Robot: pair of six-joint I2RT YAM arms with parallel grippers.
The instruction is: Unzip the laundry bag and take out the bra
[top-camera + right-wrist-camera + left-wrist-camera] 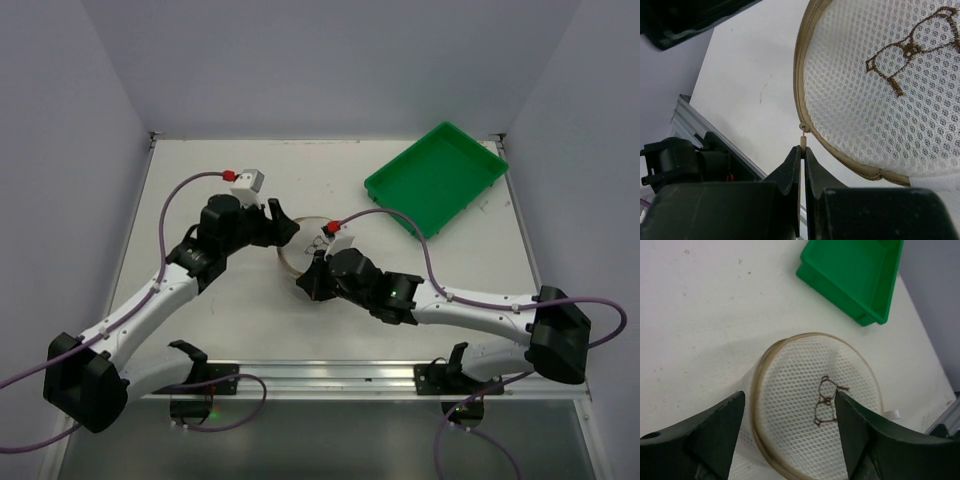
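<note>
The laundry bag [296, 252] is a round white mesh drum with tall sides and a tan zipper rim, standing mid-table. Its top face [800, 410] carries a small bra drawing [910, 50]. My left gripper [790, 425] is open over the bag: one finger [715, 435] stands just outside the rim, the other finger [860, 435] over the face beside the drawing. My right gripper [803, 148] is shut on the small tan zipper pull [803, 136] at the bag's near rim. The bra itself is hidden.
A green rectangular tray [437, 177] sits at the back right of the table, also showing in the left wrist view as the green tray [855, 275]. The metal rail [330, 378] runs along the near table edge behind the right gripper.
</note>
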